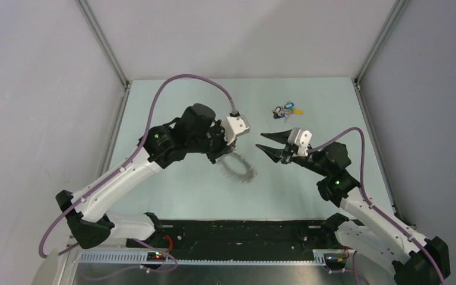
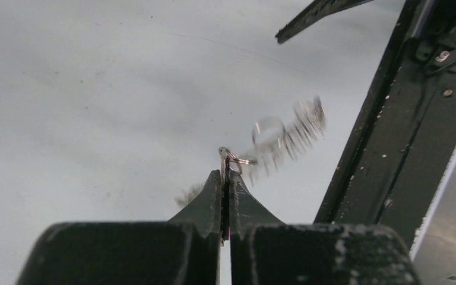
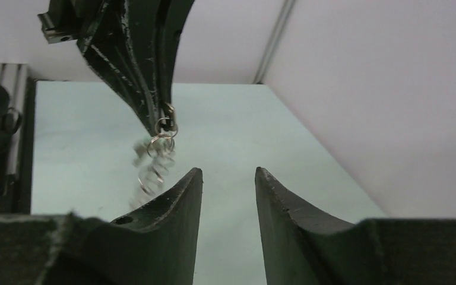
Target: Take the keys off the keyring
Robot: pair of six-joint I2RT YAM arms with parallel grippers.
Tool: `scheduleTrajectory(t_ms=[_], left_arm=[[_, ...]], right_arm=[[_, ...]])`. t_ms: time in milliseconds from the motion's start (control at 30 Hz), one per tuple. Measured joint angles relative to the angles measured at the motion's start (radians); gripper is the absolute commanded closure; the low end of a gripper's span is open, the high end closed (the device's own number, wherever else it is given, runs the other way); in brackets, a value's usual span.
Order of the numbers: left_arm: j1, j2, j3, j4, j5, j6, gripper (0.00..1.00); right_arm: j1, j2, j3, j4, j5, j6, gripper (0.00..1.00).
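- Left wrist view: my left gripper is clamped on the keyring, which hangs blurred from its tips.
- My right gripper gapes empty nearby.

White arms with black joints, each with a mauve cable and green light.
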Motion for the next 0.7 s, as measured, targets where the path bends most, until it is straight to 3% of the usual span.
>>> scheduleTrajectory(t_ms=[300,700], left_arm=[[-0.032,0.002,-0.002,0.016,-0.086,0.037,1.00],[-0.032,-0.064,-0.104,0.134,-0.072,0.037,1.00]], right_arm=[[0.022,0.077,0.000,0.047,-0.150,0.033,0.64],[0.092,0.068,0.000,0.045,-0.145,0.032,0.65]])
